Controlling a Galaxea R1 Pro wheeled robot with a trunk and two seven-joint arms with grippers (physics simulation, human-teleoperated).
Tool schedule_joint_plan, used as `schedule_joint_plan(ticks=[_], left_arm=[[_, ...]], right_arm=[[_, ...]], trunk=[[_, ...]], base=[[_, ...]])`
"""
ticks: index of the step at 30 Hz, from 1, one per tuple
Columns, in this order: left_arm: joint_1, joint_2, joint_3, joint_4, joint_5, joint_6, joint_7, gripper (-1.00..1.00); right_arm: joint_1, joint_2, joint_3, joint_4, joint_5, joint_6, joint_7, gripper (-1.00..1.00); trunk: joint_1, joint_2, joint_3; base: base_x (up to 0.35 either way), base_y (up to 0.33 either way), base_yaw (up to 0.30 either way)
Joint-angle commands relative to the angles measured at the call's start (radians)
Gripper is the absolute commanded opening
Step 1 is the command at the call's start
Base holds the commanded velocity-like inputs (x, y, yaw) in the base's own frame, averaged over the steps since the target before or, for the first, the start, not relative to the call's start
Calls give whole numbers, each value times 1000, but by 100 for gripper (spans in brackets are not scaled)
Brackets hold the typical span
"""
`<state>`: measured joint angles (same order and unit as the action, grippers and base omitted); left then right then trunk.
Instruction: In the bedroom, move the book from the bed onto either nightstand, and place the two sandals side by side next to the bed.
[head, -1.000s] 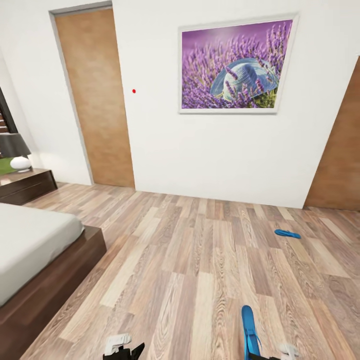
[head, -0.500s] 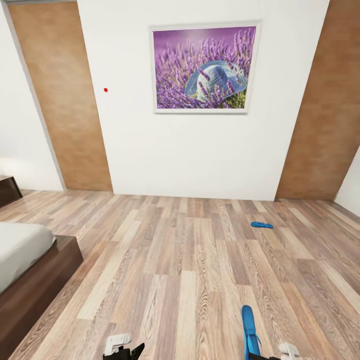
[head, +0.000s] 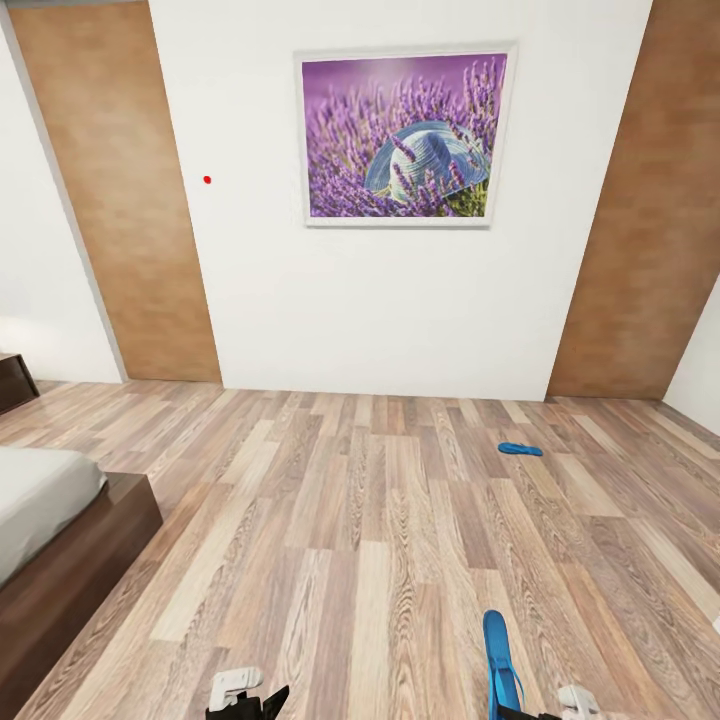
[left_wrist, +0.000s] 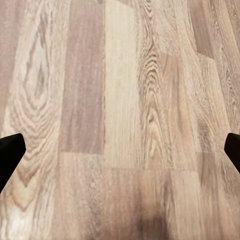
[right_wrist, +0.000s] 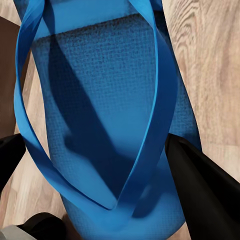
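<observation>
We hold one sandal (head: 497, 662) in our right gripper (head: 540, 712), at the bottom edge of the head view, its blue sole pointing away from us over the floor (head: 380, 540). In the right wrist view that sandal (right_wrist: 107, 115) lies between the two dark fingers (right_wrist: 200, 185), closed on its toe end, with the thong straps crossing the textured sole. The other sandal (head: 520, 449) lies flat on the floor ahead and to our right, near the white wall (head: 390, 300) and well apart from the bed (head: 50, 530).

Our left gripper (head: 245, 698) sits low at the bottom of the head view. In the left wrist view its fingertips (left_wrist: 10, 155) stand wide apart at the two edges, with bare wood planks (left_wrist: 120, 120) between them, so the left gripper (left_wrist: 120, 157) is open and holds nothing.

A corner of the bed shows at our left, pale mattress on a dark wooden frame. A lavender picture (head: 402, 137) hangs on the wall, between two wooden doors (head: 115, 190).
</observation>
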<state>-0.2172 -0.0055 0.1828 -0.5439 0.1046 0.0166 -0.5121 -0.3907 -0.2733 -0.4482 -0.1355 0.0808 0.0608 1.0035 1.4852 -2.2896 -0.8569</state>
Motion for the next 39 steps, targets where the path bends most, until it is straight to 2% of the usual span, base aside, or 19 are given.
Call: schedule_joint_plan(ticks=[1, 15, 39], left_arm=[[-1, -1, 4, 1, 4, 2, -6, 100], [-1, -1, 4, 1, 4, 2, -5, 100], [-1, -1, 4, 1, 4, 2, -6, 100]], right_arm=[[0, 0, -9, -1, 8, 7, 4, -100], [0, 0, -9, -1, 8, 7, 4, -100], [0, 0, -9, -1, 8, 7, 4, -100]], trunk=[[0, 0, -1], [-54, 98, 43], [-54, 98, 11]], base=[[0, 0, 0], [0, 0, 0], [0, 0, 0]])
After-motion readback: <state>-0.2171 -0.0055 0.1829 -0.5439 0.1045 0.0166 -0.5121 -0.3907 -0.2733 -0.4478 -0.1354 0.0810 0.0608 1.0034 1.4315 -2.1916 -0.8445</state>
